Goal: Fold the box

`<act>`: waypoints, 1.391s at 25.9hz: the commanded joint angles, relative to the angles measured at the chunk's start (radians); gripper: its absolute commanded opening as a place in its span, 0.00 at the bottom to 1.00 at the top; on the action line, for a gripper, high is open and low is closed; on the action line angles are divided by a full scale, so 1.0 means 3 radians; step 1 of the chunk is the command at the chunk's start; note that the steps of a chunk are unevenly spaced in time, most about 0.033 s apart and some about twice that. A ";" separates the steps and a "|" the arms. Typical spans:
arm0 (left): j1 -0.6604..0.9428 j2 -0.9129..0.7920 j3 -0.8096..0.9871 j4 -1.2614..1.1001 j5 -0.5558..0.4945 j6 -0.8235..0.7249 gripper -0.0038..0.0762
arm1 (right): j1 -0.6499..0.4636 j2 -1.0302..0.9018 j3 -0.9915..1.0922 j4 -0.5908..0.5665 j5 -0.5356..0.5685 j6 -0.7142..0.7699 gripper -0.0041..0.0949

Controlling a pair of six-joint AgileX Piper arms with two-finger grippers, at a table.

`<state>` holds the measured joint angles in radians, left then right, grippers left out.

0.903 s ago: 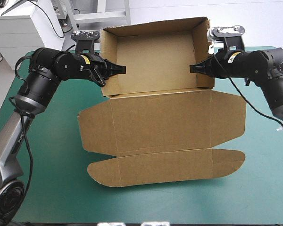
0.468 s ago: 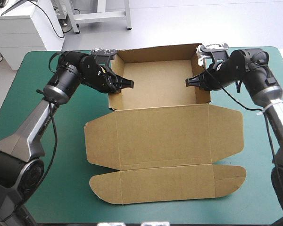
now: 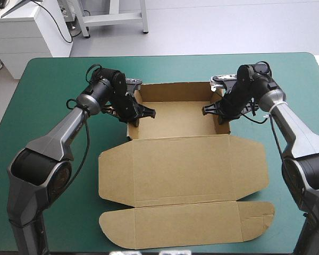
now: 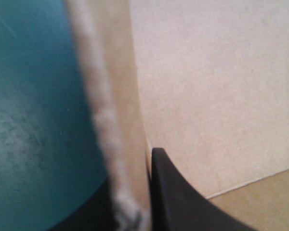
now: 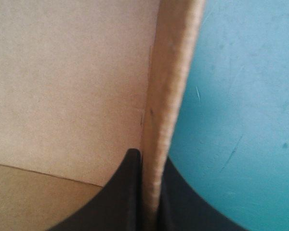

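The box (image 3: 173, 114) stands as an open tray on the far half of the teal-green tabletop (image 3: 53, 79), between the two pincers. Its lid (image 3: 183, 167) lies flat on the near side of both pincers. A round-ended flap (image 3: 186, 226) lies past the lid, by the tabletop's near edge.

The left pincer (image 3: 143, 112) reaches in over the tray's left wall (image 3: 132, 114) and holds it. In the left wrist view, the left pincer (image 4: 130, 168) is nearly closed, with the board pinched in it. One black finger (image 4: 178, 202) sits inside the tray against the wall's inner face, and the other sits outside over the teal-green cover. The left wall (image 4: 111, 110) runs straight ahead from between the fingers, its top edge pale and blurred. Brown board fills the side beyond the inner finger.

The right pincer (image 3: 210, 110) holds the right wall (image 3: 223, 114) in the same way. In the right wrist view, the right pincer (image 5: 151, 161) is closed down to a narrow slit on the board. One finger (image 5: 120, 192) is inside the tray and the other is outside. The right wall (image 5: 176, 72) runs ahead from the slit, with the teal-green cover on the outer finger's side. Both arms bend inward from the tabletop's sides, their wrists just outside the tray.
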<state>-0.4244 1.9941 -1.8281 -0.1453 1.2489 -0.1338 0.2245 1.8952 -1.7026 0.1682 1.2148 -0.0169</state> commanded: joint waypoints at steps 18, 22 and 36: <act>-0.0032 -0.0159 -0.0148 -0.0111 0.0134 0.0403 0.68 | 0.0008 -0.0148 -0.0088 -0.0101 0.0101 -0.0208 0.79; -0.0032 -0.0165 -0.0202 -0.0031 0.0134 0.0374 0.70 | 0.0008 -0.0148 -0.0102 -0.0116 0.0094 -0.0208 0.82; -0.0032 -0.0792 -0.0580 0.0658 0.0134 0.0366 0.70 | 0.0008 -0.0409 -0.0792 -0.0133 0.0100 -0.0218 0.82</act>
<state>-0.4315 1.8794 -1.9648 0.0000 1.2383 -0.0155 0.2265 1.8569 -1.8807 0.1333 1.2361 -0.0700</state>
